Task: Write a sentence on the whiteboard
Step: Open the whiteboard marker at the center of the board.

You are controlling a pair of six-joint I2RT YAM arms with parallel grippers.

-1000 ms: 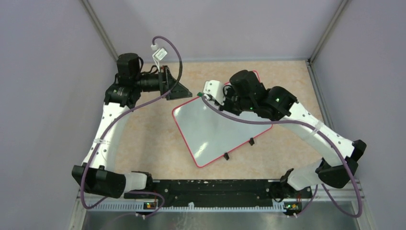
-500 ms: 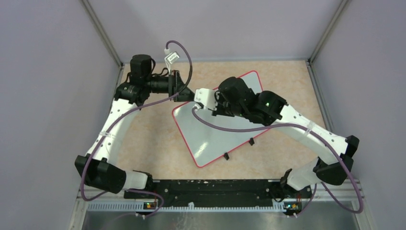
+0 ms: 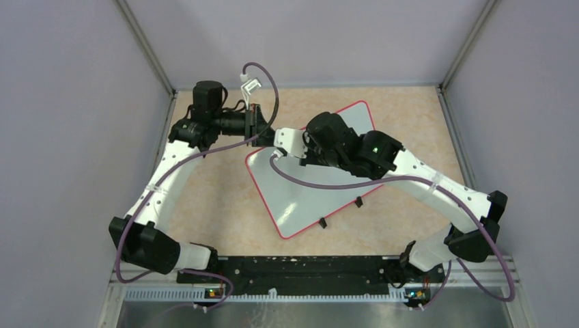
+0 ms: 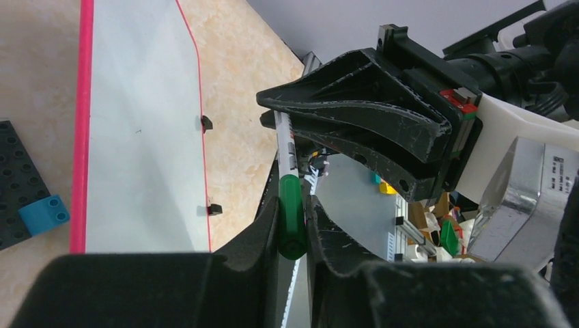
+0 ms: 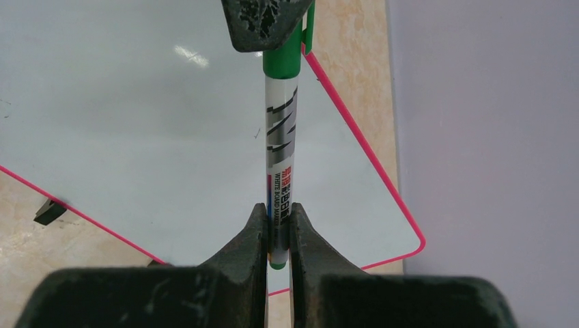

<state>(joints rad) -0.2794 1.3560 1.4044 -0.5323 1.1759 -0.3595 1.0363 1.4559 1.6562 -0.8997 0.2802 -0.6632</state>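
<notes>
Both arms had met above the whiteboard (image 3: 293,198); right gripper (image 5: 278,215) clenched the marker (image 5: 281,137), likely light and slick, by its barrel, left gripper (image 4: 292,208) its cap (image 4: 289,188).

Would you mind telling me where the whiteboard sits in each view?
Top external: whiteboard centre, tilted.
Left wrist: whiteboard upper left.
Right wrist: whiteboard fills left and centre, behind the marker.
Shared landmark: the black clips on its rim.
</notes>
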